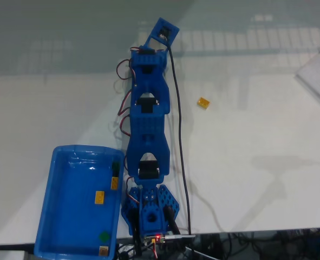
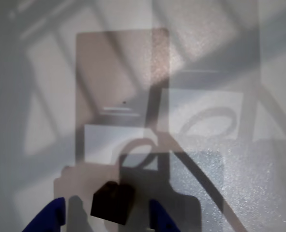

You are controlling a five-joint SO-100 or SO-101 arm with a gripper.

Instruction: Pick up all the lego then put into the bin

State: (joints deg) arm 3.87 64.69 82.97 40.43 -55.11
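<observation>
- In the fixed view we see the bin (image 1: 57, 216), a shallow bright blue tray, at the lower left of the desk (image 1: 257, 135), just beside the arm's base (image 1: 150, 214).
- Inside it we count a yellow-orange brick (image 1: 100, 197) near the middle, a second yellow-orange brick (image 1: 114, 183) against the right wall with a dark piece (image 1: 115, 169) right above it, a dark green brick (image 1: 104, 236) lower down, and a tan piece (image 1: 103, 249) at the bottom rim.
- One more yellow-orange brick (image 1: 203, 102) lies on the desk, right of the outstretched arm (image 1: 148, 114), turned at a slant.
- In the wrist view we find the end effector (image 2: 106, 215) released, its blue fingertips (image 2: 50, 216) spread, with a black brick (image 2: 112, 203) on the desk between them, slightly skewed.
- The desk is white and glossy, crossed by window-like shadows; a black cable (image 1: 180, 157) runs beside the arm.
</observation>
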